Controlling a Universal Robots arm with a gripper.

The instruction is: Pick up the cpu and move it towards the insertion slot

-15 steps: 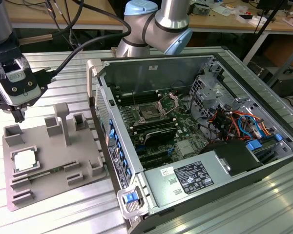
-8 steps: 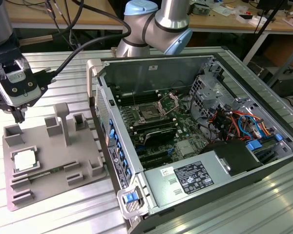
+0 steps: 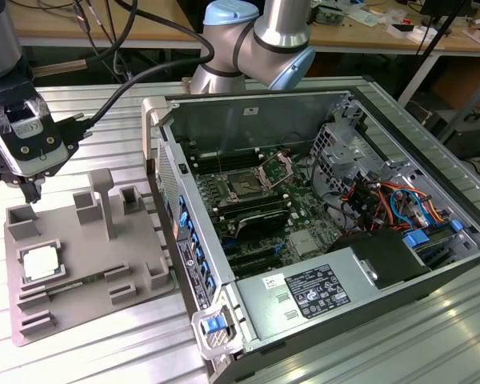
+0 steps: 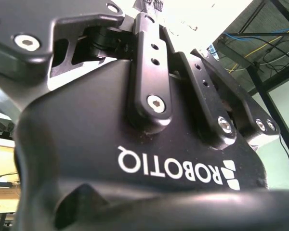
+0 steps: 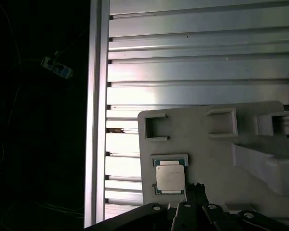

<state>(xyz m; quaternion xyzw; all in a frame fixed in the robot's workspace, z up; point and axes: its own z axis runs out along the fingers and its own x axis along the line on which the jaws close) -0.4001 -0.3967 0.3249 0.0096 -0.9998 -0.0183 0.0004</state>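
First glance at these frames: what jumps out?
The open computer case dominates the exterior view's right, with the insertion slot showing inside, its bracket raised. At the exterior view's left, the cpu lies in a grey tray. The end effector hovers just above the tray, apart from the cpu.

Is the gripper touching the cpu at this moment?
Apart. In the exterior view, bare grey tray shows between the gripper and the cpu.
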